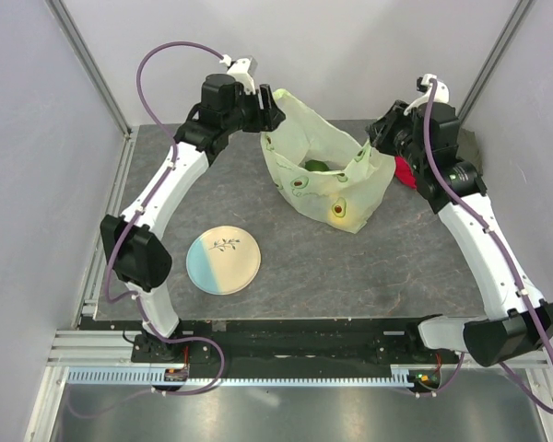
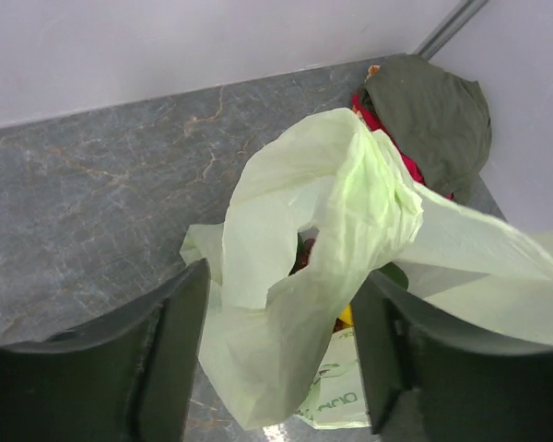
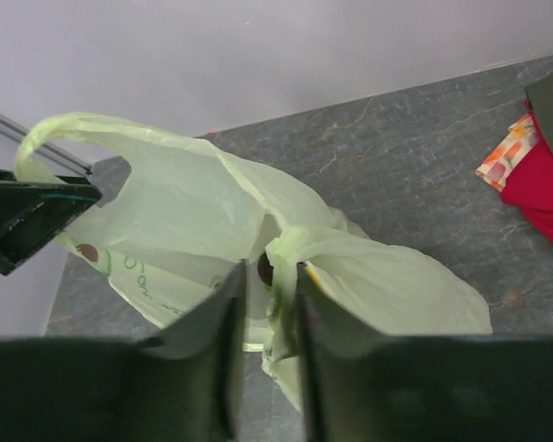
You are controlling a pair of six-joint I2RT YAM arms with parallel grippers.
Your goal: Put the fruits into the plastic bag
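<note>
Evidently the left claw [image 2: 281, 364] stands wide apart astride the plastic bag [image 2: 341, 212], the right claw [image 3: 269, 354] barely parted around its handle.

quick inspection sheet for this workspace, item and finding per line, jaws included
surface: dark grey marbled table, no spills seen
job's things: plastic bag stands open far centre; a green fruit shows inside; no fruit seen outside it
clutter: plate near left; green and red cloth right of the bag
grippers: left gripper jaws wide apart around a bag handle; right gripper jaws narrowly apart, bag film between, grip unclear
cables: purple cables loop off both arms, clear of the bag
surroundings: pale walls, metal rails along the edges
</note>
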